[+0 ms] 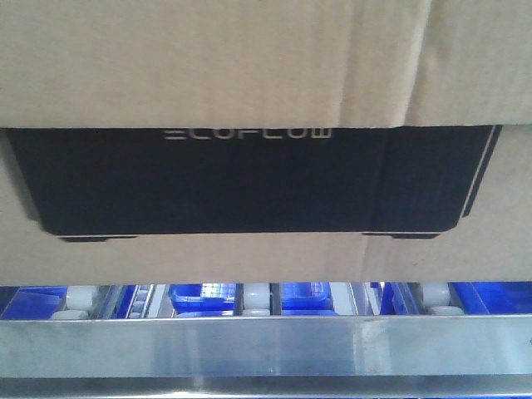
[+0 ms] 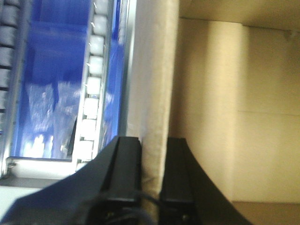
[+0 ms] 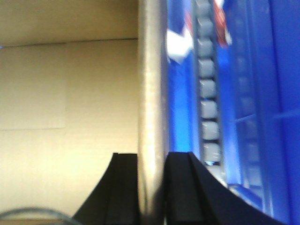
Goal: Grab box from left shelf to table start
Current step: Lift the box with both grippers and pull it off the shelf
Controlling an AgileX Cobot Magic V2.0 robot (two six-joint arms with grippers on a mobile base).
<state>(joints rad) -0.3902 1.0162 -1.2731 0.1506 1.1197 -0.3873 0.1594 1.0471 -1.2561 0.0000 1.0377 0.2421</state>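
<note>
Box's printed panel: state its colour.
Black panel with pale lettering on the brown box; clearest in the exterior front-facing view.

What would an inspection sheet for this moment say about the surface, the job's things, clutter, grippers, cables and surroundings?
Surface: nothing seen; the table is not in view.
Job's things: the box fills the front view, with its black panel facing the camera. The left shelf shows its steel front rail below the box.
Clutter: clear plastic bags lie in a blue bin beside the rollers.
Grippers: the left gripper is closed on a box wall, one finger on each side. The right gripper is closed the same way on another wall.
Cables: a thin dark cable runs at the left gripper's base. A grey loop sits low in the right wrist view.
Surroundings: white rollers and blue bins lie behind the rail.
</note>
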